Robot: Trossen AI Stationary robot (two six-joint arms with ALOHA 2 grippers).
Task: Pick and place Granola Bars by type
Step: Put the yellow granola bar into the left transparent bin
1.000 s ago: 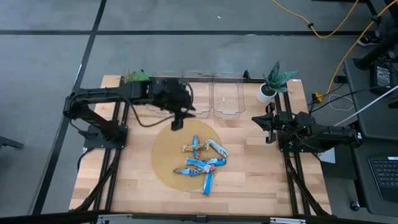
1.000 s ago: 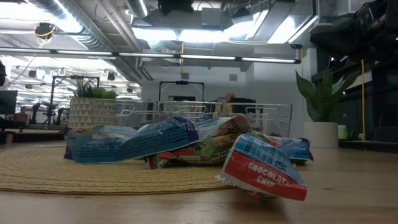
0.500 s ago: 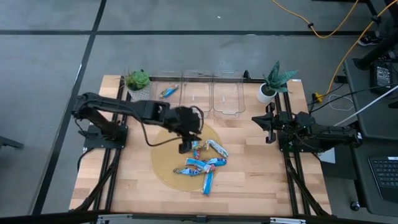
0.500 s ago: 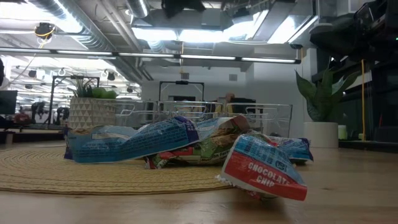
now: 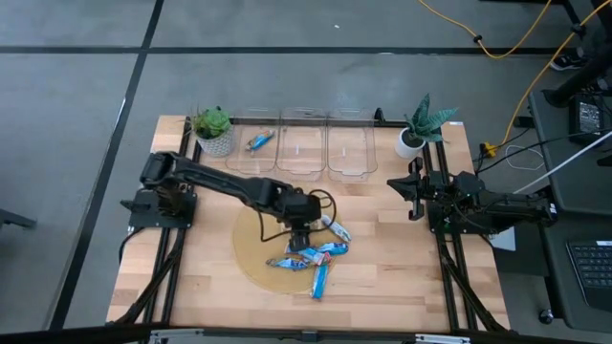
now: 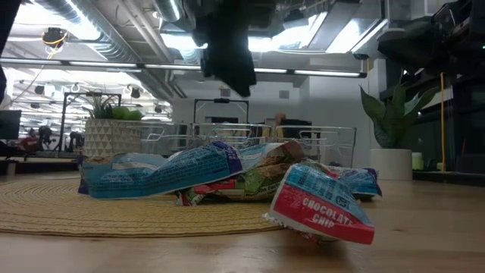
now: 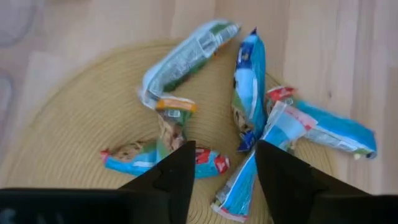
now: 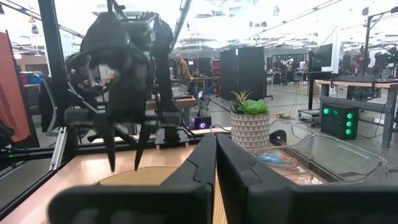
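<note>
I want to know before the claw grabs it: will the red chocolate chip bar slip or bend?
Its wrapper looks shiny and crinkled, so the chocolate chip bar may slide a little between the fingers. It is small and puffy, so probably light. The crimped ends should flop, though the middle likely stays fairly stiff. The left gripper hangs open over the pile.

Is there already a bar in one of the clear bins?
Yes, one blue-wrapped bar lies in the leftmost clear bin, seen from above.

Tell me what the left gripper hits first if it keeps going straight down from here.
Probably the pile of granola bars on the round woven mat. The left gripper hangs open above them, and the red-and-blue bar lies between its fingers, though its height is unclear.
</note>
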